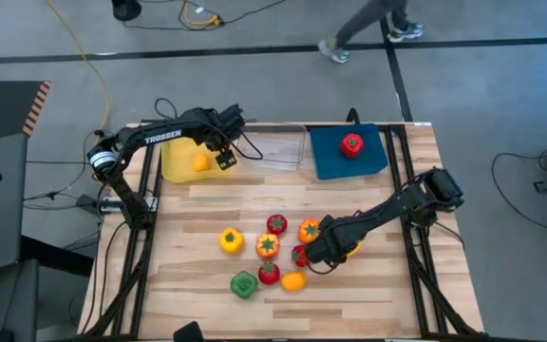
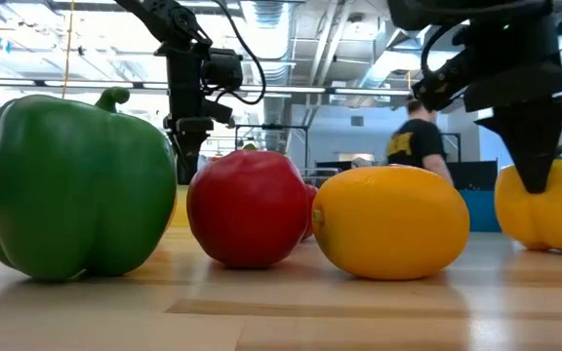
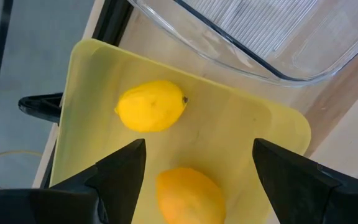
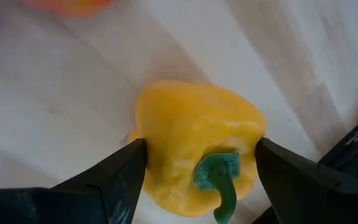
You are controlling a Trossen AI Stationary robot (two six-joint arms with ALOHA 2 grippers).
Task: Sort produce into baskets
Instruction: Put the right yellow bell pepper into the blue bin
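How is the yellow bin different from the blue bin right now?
The yellow bin holds two yellow-orange fruits, while the blue bin holds one red piece with a green top. The left gripper hangs open over the yellow bin; no arm is over the blue one. The yellow bin sits toward the table's left, the blue toward its right. Both are shallow bins at the far edge.

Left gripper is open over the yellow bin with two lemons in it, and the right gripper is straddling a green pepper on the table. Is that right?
Not quite: the pepper between the right gripper's fingers is yellow, with a green stem, as the right wrist view shows. The green pepper sits apart, nearer the table's front edge. The rest holds: the left gripper is open over the yellow bin, which holds two lemons.
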